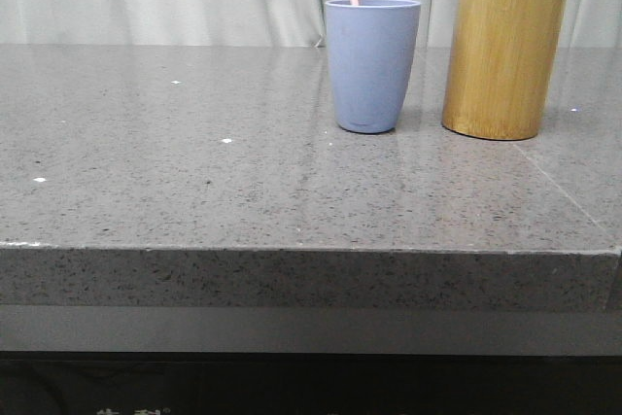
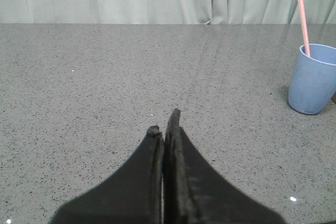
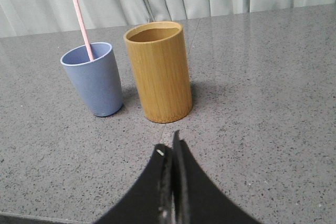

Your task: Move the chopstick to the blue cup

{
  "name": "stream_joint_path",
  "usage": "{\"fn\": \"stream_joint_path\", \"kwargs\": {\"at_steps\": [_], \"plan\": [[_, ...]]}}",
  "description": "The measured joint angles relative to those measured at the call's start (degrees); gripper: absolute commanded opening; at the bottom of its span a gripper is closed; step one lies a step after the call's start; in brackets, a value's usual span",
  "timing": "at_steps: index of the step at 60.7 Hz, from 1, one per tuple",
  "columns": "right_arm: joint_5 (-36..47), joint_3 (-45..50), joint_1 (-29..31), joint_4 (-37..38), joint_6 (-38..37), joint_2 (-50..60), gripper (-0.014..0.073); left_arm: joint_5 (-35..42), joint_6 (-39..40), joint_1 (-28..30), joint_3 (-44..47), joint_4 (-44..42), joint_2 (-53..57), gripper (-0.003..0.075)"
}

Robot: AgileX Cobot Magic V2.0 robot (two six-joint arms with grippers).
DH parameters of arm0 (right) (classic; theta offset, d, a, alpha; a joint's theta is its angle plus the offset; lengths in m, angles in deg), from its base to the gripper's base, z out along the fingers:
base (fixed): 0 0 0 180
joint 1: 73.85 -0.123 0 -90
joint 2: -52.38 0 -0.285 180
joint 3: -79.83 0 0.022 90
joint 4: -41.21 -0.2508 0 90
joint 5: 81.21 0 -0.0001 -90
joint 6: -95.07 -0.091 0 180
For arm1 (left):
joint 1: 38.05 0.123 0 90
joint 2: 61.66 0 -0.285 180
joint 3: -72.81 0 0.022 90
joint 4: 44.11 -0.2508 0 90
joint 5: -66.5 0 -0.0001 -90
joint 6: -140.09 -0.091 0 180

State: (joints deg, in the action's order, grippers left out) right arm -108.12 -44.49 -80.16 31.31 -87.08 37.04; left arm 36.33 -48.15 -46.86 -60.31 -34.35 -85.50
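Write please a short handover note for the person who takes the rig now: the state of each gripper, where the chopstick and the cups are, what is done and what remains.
Left gripper: shut, empty, low over bare table, away from the cups.
Right gripper: shut, empty, in front of the bamboo cylinder.
Chopstick: stands leaning inside the blue cup, its top well above the rim.
Blue cup: upright on the grey stone table, beside the bamboo cylinder, not touching it.
Done: the chopstick is in the blue cup and released.
Left: apparently nothing on the task itself.
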Motion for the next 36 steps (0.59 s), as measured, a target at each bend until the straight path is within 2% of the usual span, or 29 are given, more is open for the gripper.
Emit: {"fn": "stream_joint_path", "kwargs": {"at_steps": [24,36], "plan": [[0.13,0.0,0.0,0.0,0.0,0.0,-0.0052,0.08,0.0,0.0,0.78,-0.21,0.61,-0.0018],[0.13,0.0,0.0,-0.08,0.0,0.0,-0.0052,0.35,0.22,1.79,4.09,-2.82,5.29,-0.0018]]}}
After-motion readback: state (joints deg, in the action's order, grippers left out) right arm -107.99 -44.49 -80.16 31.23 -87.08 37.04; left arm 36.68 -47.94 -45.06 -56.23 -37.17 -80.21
